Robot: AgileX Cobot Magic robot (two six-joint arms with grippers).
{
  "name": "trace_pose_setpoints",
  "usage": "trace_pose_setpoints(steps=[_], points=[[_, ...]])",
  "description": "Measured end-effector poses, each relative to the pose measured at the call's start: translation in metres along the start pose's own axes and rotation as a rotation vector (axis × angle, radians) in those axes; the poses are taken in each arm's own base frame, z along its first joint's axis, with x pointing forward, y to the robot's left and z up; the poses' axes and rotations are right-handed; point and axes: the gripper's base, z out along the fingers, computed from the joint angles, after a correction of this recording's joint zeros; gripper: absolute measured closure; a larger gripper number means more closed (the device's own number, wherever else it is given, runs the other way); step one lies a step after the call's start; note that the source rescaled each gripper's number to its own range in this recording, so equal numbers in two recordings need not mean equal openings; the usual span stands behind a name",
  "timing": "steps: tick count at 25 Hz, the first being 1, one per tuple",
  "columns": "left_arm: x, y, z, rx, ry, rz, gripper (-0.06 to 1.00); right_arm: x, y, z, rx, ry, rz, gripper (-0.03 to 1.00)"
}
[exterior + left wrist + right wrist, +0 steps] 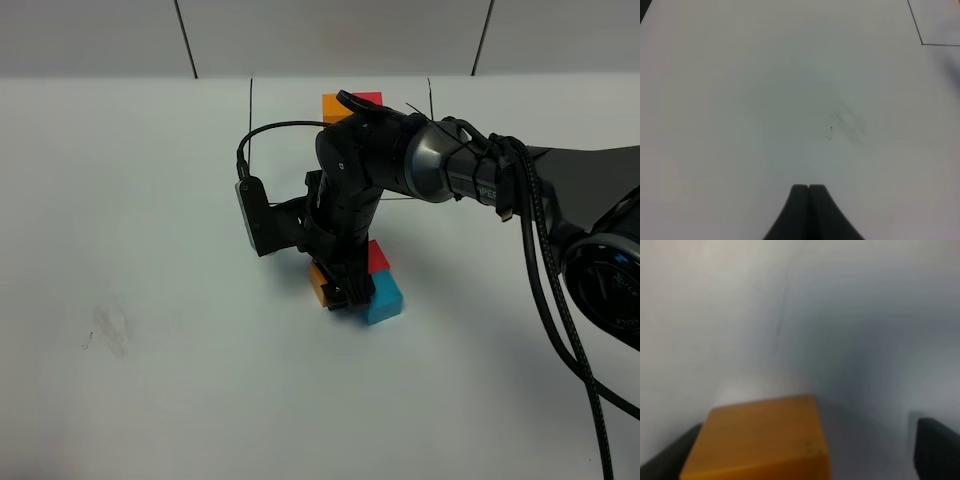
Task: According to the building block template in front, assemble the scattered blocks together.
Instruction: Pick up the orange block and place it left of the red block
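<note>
In the high view, the right arm reaches from the right edge of the frame to the middle, its right claw pointing down over the scattered blocks just below centre. The orange block shows at the claw's left side, the red block peeks out behind and to the right of it, and the cyan-blue block sits in front of the red one, at the lower right of the claw. Red and cyan-blue touch; the arm hides how closely the orange one meets them.

The right wrist view is blurred but shows the orange block large at the lower left, one dark finger right beside it, too blurred to say whether it touches, and the other finger well apart at the lower right, with bare worktop between. The jaws stand wide and do not pinch the block.

The building block template lies at the top centre of the high view, inside a thin black drawn rectangle; only its orange and red cubes show, the rest covered by the arm.

The left claw appears only in its own wrist view, fingertips pressed together with nothing between them, hanging over bare white worktop that bears a faint grey smudge.
</note>
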Motion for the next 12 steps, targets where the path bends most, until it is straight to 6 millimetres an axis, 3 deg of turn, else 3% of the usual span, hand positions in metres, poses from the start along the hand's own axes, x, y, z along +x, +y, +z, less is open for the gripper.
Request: trace_pose_setpoints(steps=[3,7,12], points=[[0.0,0.0,0.0,0.0,0.0,0.0,0.94,-0.002,0.001,-0.002,0.005,0.003,0.004,0.07],[0.0,0.0,0.0,0.0,0.0,0.0,0.94,-0.007,0.005,-0.01,-0.006,0.008,-0.002,0.09],[0.0,0.0,0.0,0.0,0.0,0.0,0.94,-0.013,0.008,-0.046,0.011,-0.002,-0.001,0.13]])
